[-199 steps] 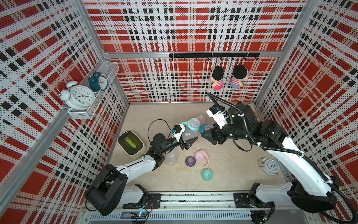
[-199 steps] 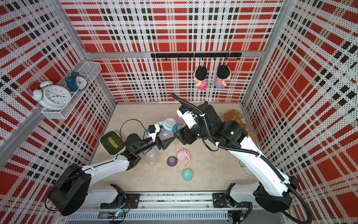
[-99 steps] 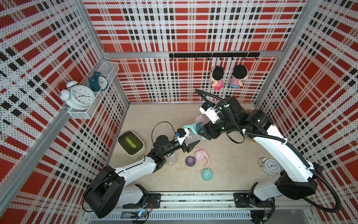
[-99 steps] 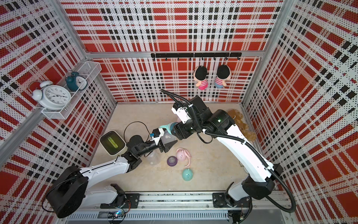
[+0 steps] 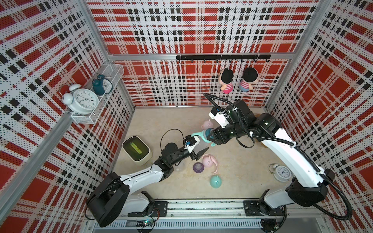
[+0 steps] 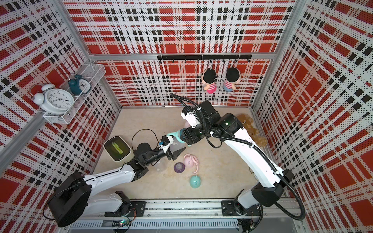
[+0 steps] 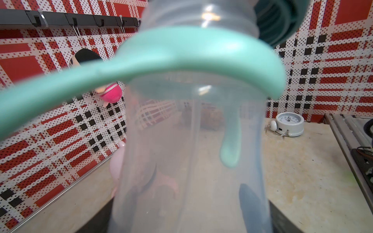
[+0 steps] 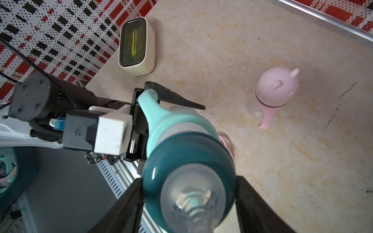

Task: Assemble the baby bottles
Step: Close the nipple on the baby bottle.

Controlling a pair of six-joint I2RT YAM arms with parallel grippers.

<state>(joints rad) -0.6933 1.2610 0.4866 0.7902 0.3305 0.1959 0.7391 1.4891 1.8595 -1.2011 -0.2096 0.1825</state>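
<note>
**Fitting of the nipple collar to the teal baby bottle, held in mid-air above the table.** The clear bottle body is clamped low down by the left gripper, whose fingers are closed on it. The light teal handle ring is already seated around the neck, and bare threads are seen above it. The dark teal nipple collar, with its silicone nipple pointing toward the right wrist camera, is pinched at its sides by the right gripper, the jaws pressed against the collar's rim. The collar is shown at the mouth of the bottle but, judging by the exposed threads, is not screwed down; in the left wrist view it appears offset to one side of the neck. The next move is judged to call for the collar to be squared over the neck and turned while the body is held fixed. Lying on the table are a teal dome cap, a purple collar and a pink dome cap beside a pink handle ring. One capped pink bottle stands nearer the back wall.
</note>
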